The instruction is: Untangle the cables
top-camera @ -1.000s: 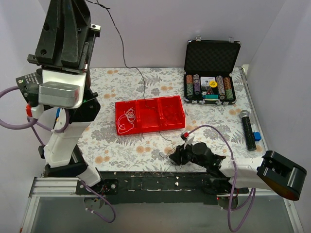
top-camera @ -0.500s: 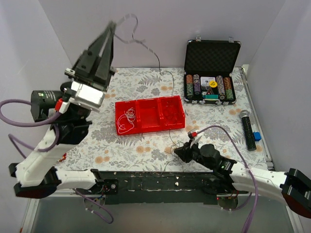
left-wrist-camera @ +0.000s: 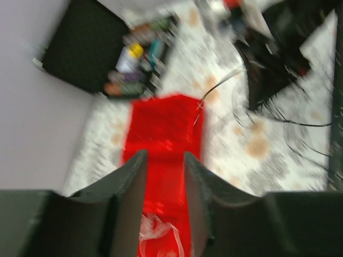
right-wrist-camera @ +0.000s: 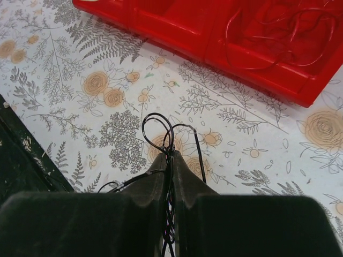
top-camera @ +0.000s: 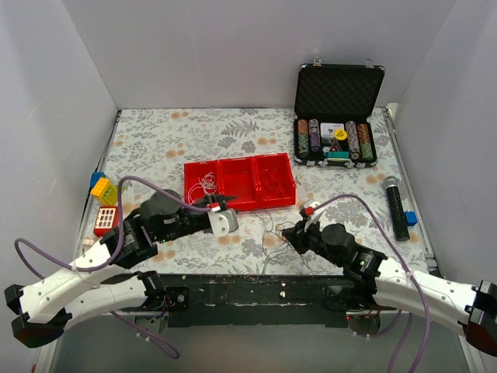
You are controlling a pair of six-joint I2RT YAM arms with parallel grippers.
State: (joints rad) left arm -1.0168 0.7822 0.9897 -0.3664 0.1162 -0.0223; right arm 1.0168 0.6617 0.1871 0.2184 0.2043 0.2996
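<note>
Thin black cables (top-camera: 273,233) lie in a loose tangle on the floral table in front of the red tray (top-camera: 273,203). My right gripper (top-camera: 290,232) is shut on a bundle of them; in the right wrist view black loops (right-wrist-camera: 159,127) stick out past its tips (right-wrist-camera: 171,155). A white cable (top-camera: 206,186) sits in the tray's left compartment and a red cable (right-wrist-camera: 278,29) in its right one. My left gripper (top-camera: 224,205) hovers well above the tray's front left edge. It is open (left-wrist-camera: 163,158) and empty, with the white cable (left-wrist-camera: 158,235) showing below the gap.
An open black case of poker chips (top-camera: 335,140) stands at the back right. A microphone (top-camera: 396,207) and a blue block (top-camera: 410,218) lie at the right edge. Toy blocks (top-camera: 102,188) and a red piece (top-camera: 106,221) lie at the left. White walls close in three sides.
My left arm has swung down from high up towards the tray, and its jaws have opened and let go of the black cable. The right gripper has shut on the black cables.
</note>
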